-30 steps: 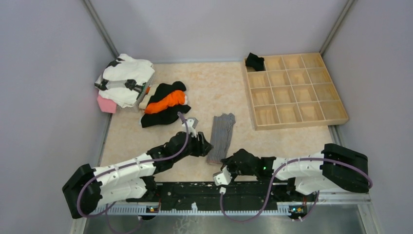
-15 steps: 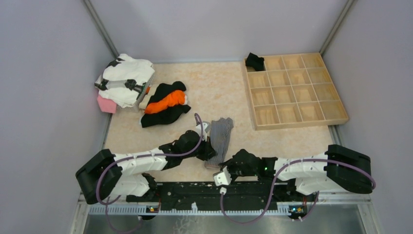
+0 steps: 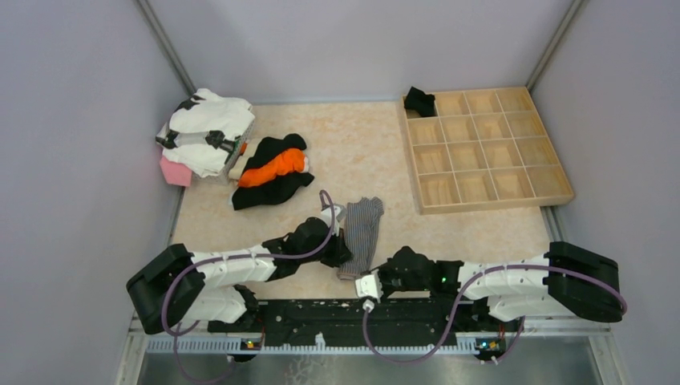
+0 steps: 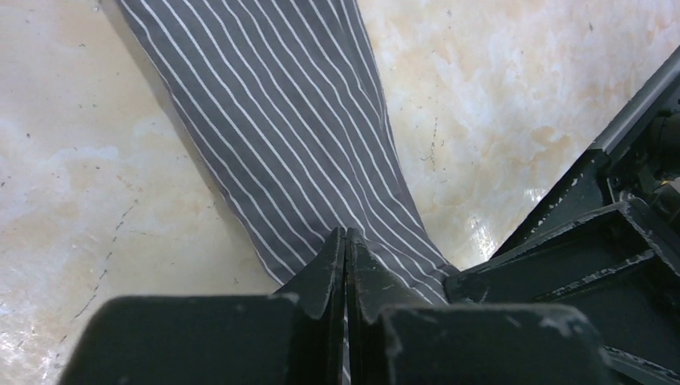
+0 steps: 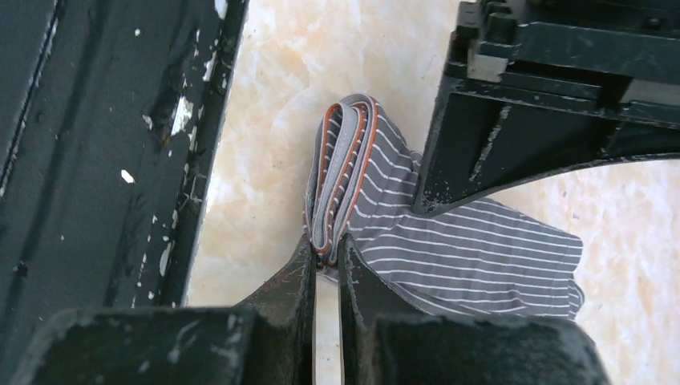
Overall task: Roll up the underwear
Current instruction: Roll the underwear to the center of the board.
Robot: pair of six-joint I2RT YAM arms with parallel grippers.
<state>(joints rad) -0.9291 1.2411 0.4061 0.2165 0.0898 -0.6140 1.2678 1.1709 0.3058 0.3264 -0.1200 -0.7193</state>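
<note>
The grey striped underwear (image 3: 363, 228) lies in a long strip on the table between both arms. My left gripper (image 3: 345, 252) is shut at the strip's near left edge; in the left wrist view its fingertips (image 4: 346, 238) meet over the striped cloth (image 4: 281, 120). At the strip's near end my right gripper (image 3: 372, 273) is shut on the folded waistband (image 5: 341, 172), which has orange edging, with the rest of the underwear (image 5: 473, 257) spread to the right. A black underwear (image 3: 418, 100) sits in the far left compartment of the wooden tray (image 3: 553, 194).
A white and black garment (image 3: 206, 127) over a pink item (image 3: 175, 171) lies at the far left, beside a black and orange garment (image 3: 273, 172). A black rail (image 3: 321, 317) runs along the near edge. Grey walls stand on three sides.
My left gripper moved down to the striped underwear and closed at its edge. The cloth stayed about as wide and as long. The right arm shifted slightly, still gripping the waistband.
</note>
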